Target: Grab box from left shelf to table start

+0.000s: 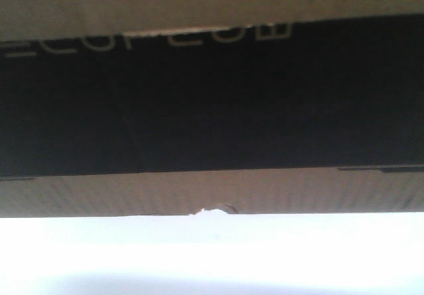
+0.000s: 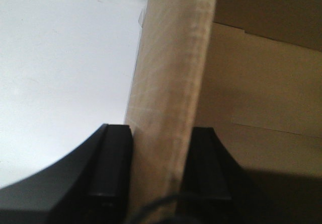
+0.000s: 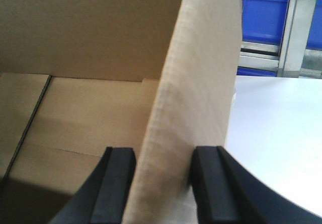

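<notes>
The box [image 1: 212, 192] fills the front view: brown corrugated cardboard with a wide black panel [image 1: 212, 109], pale lettering along the top and a small nick [image 1: 213, 210] in its lower edge. In the left wrist view my left gripper [image 2: 161, 133] is shut on an upright cardboard wall of the box [image 2: 171, 68], one black finger on each face. My right gripper [image 3: 163, 153] is likewise shut on the opposite wall of the box [image 3: 201, 68], with the box's open inside to its left. I cannot tell whether the silver shelf rail [image 3: 259, 55] belongs to the left shelf.
The white table [image 1: 212, 255] lies just under the box, and also shows as the table [image 2: 60, 73] beside the left gripper and the table [image 3: 282, 133] beside the right one. Blue plastic bins [image 3: 264, 12] and a silver upright [image 3: 297, 27] stand beyond its far edge.
</notes>
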Controlling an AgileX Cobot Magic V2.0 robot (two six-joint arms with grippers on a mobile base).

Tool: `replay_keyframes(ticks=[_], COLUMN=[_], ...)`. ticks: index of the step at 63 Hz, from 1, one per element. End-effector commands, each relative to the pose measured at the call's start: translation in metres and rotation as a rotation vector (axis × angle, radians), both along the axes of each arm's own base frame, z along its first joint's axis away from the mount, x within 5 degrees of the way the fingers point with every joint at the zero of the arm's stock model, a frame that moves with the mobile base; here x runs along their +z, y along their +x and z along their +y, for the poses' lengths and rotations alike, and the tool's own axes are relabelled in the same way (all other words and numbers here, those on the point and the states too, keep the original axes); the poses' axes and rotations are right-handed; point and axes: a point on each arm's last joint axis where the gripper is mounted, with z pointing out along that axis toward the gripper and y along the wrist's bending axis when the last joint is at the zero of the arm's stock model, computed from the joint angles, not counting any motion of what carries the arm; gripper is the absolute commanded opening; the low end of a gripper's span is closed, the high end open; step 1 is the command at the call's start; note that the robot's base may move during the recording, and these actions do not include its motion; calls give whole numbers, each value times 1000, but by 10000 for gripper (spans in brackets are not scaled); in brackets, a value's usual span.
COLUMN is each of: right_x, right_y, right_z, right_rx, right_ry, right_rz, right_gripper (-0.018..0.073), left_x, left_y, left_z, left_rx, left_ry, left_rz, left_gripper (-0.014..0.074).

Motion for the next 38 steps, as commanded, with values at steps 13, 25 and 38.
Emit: replay_keyframes(ticks=[13, 25, 38], right_x=[22, 22, 17], right_y=[0, 0, -1], right_z=[6, 6, 9], right_rx=[60, 61, 88], right_ry=[157, 157, 147], right_rz=[-121, -118, -68], right_gripper=[56, 56, 56], left_x=[25, 25, 23], left_y=[-13, -13, -13], left_z=[-22, -22, -22], left_rx=[-209, -209, -214], left_ry=[-223, -223, -220], left_rz=[-116, -116, -103], left_gripper=[-12, -12, -12])
